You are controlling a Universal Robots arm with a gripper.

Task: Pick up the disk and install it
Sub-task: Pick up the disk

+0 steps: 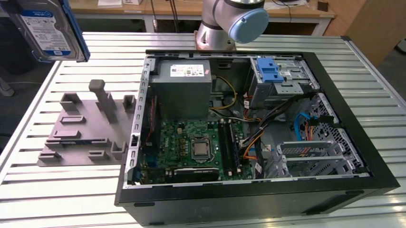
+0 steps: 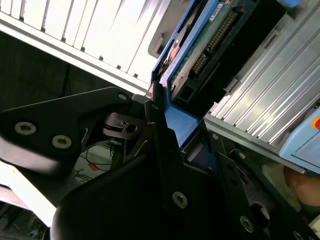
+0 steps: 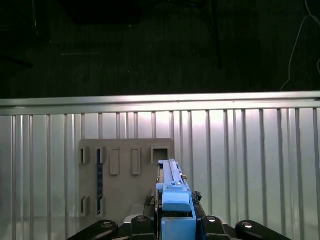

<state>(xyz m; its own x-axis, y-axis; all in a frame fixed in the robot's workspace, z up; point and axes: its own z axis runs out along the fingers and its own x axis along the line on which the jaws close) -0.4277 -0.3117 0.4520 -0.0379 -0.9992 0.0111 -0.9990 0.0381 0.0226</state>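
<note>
Our black two-finger gripper [image 3: 177, 223] is pinched shut on the disk [image 3: 172, 192], a flat silver hard drive in a blue plastic carrier frame. In the second wrist view one finger [image 2: 162, 145] sits hard against that frame.

The disk hangs in the air above the grey slotted fixture plate [image 3: 125, 175] on the ribbed aluminium table [image 3: 250, 165], well apart from both.

Risks as we judge them:
- The grip is on the plastic rail, not the metal body, so the frame could flex or the drive twist in the jaws.
- Any tilt could jam it at the silver drive cage [image 1: 282, 83] in the open black computer case [image 1: 254, 202].
- The loose cables [image 1: 273, 114] beside the cage could snag.

Disk look: blue-and-white label [image 1: 44, 28] on one face, circuit board with a row of connector pins [image 2: 215, 37] on the other.
</note>
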